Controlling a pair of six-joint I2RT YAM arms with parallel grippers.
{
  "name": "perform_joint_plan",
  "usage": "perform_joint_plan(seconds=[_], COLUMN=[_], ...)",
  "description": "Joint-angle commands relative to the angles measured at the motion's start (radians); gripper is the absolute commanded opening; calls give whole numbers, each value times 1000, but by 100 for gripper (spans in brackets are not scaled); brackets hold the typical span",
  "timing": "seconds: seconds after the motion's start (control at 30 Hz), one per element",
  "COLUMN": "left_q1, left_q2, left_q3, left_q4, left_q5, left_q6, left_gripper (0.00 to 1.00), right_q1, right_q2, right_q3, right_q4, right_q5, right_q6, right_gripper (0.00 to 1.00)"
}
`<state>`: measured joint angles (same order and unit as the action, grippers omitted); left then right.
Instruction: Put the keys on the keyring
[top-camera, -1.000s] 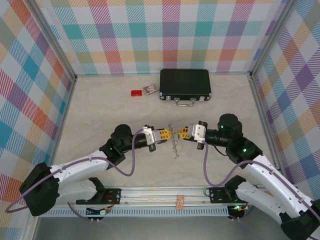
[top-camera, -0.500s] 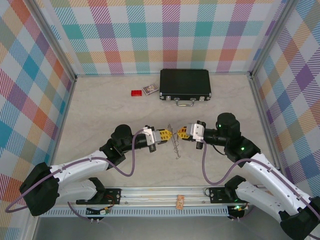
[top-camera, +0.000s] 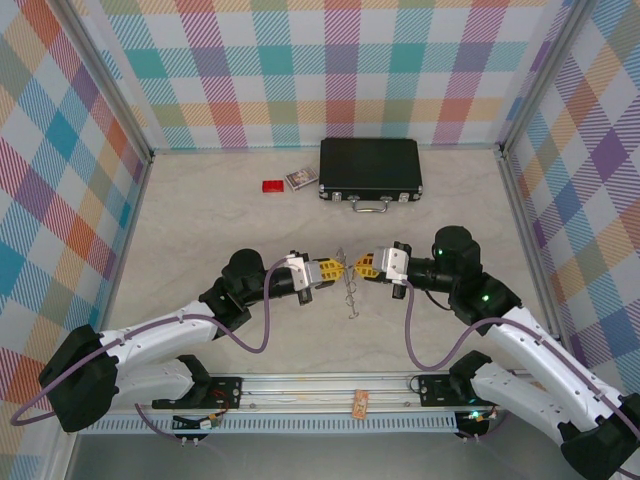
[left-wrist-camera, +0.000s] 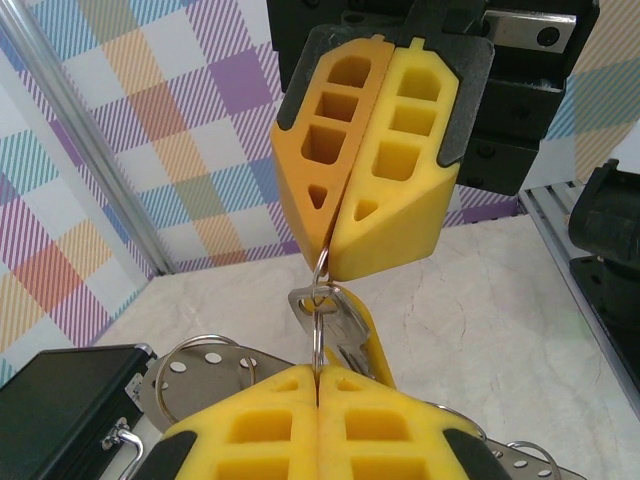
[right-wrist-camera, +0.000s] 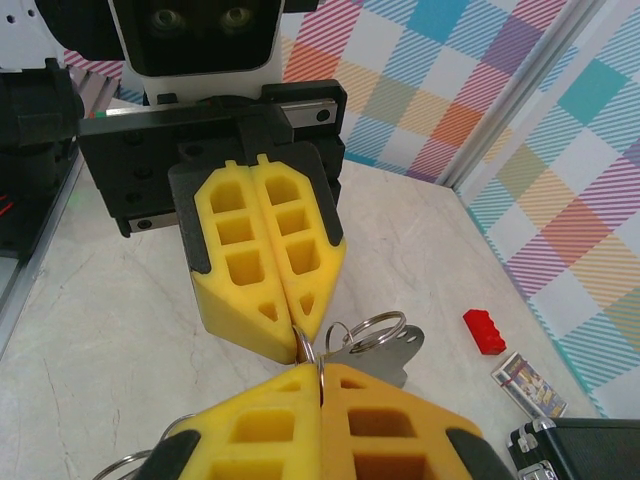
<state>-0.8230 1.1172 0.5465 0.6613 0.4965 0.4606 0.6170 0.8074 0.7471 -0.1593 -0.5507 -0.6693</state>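
**Barely moved: both claws pinched on the ring**

Right gripper crept toward left gripper in the last second; fine alignment, I'd guess. Both clamp the thin grey metal keyring, aloft in front of the black hard case. Plain silver key and yellow-orange-headed key hang at it. Forearms reach inward, tips facing.

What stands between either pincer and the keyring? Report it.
Nothing visible. The left pincer and right pincer are both shut on the thin grey metal keyring, tip to tip, a small silver metal key dangling between them.
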Motion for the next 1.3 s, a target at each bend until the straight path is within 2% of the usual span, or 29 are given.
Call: perform_joint_plan(seconds=[0.0, 1.27], left_q1=[-7, -6], left_q2=[-16, -38], left_q3=[0, 3], left_q4=[45, 42], left_q5=[15, 27], left_q6=[-8, -11], left_gripper=[0, 0], right_q1=[5, 18], right_q2=[-15, 28], right_q3=[-18, -20], right_q4=[9, -4], right_q5=[-26, -52], right_q6=[7, 4], right_gripper=[0, 0])
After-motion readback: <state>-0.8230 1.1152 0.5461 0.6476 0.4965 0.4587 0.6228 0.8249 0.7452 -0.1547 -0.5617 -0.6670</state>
